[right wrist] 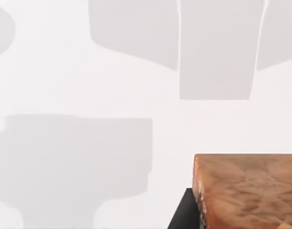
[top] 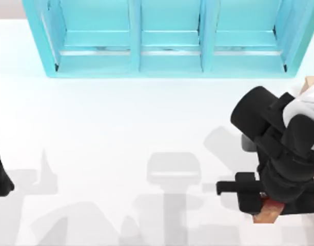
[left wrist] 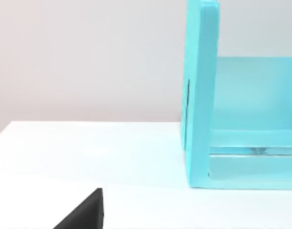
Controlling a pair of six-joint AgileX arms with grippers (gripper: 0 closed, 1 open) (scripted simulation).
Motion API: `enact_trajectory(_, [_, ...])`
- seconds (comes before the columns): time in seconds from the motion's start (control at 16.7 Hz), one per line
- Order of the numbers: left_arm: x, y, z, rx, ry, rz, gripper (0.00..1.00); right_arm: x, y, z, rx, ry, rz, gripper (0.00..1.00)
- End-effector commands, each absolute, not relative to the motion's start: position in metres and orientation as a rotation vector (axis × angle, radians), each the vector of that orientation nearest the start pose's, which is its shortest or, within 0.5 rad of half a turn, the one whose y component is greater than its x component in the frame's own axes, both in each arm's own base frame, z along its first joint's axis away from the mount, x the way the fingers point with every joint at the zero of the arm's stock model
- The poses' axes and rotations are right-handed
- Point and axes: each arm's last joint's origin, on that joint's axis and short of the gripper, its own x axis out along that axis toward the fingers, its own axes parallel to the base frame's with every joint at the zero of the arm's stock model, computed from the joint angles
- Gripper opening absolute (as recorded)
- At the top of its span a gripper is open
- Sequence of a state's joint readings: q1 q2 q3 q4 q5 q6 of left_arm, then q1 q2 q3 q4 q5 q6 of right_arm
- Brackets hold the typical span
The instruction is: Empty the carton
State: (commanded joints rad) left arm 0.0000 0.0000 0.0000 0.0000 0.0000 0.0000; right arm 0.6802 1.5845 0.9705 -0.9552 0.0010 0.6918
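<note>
Carton point(top: 313, 82) mostly hidden behind right arm, edge-cropped

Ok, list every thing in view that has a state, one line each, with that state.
Right gripper: at the table's right, above the surface, jaws closed on the brown block.
Brown block: held, off the table.
Left arm: parked at the table's left edge.
Turquoise shelf unit: upright at the back, three compartments open to the front, nothing seen inside.
Carton: just a corner showing at the right edge, contents hidden.
</note>
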Motion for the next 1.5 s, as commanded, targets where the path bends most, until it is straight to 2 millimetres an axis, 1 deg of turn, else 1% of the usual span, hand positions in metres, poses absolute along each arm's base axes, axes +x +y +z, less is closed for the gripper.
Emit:
enact_trajectory(0.12, [0.106,-0.001,0.16,0.0,0.0,0.0,1.0,0.205,0.167,0.174,0.016,1.567,-0.009,0.0])
enact_trajectory(0.24, [0.106,-0.001,0.16,0.0,0.0,0.0,1.0,0.206,0.167,0.17,0.015,1.568,-0.009,0.0])
enact_trajectory(0.66, [0.106,-0.001,0.16,0.0,0.0,0.0,1.0,0.205,0.168,0.13,0.009,1.569,-0.009,0.0])
enact_trajectory(0.96, [0.106,-0.001,0.16,0.0,0.0,0.0,1.0,0.205,0.168,0.128,0.009,1.569,-0.009,0.0])
enact_trajectory(1.5, [0.106,-0.001,0.16,0.0,0.0,0.0,1.0,0.205,0.168,0.128,0.009,1.569,-0.009,0.68])
